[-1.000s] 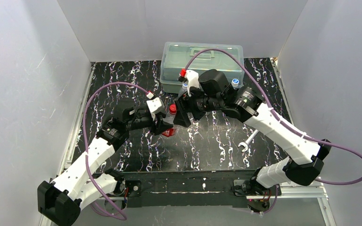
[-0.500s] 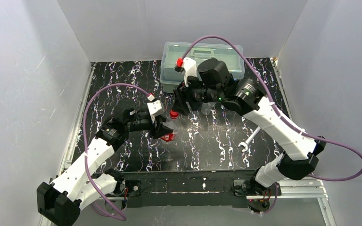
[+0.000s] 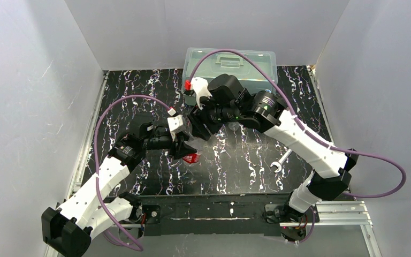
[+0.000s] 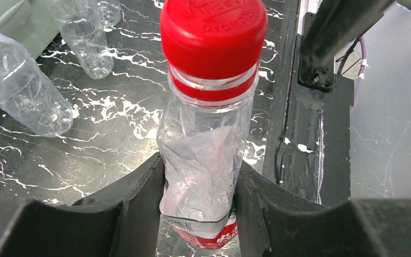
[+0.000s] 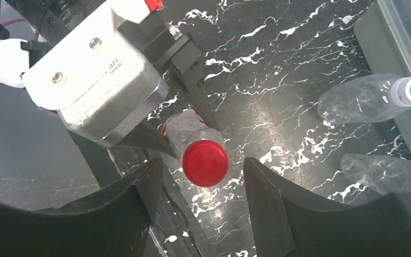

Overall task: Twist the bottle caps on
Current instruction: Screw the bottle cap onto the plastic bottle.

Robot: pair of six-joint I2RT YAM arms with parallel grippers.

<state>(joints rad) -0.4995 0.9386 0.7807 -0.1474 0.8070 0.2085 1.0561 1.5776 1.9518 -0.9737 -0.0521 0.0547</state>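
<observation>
The red-label bottle, base in frame in the wrist view & mostly hidden from above, is clamped mid-body by the left end effector, while its red cap is straddled, w/ gaps both sides, by the parted jaws of the right end effector; cap tightness can't be judged.

A robotics laboratory test cell is pictured. A black marbled table is enclosed by plain white panels at 9, 12 and 3 o'clock. A left arm and a right arm, trailed by purple cables, are bolted beside aluminium framing at 6 o'clock.
</observation>
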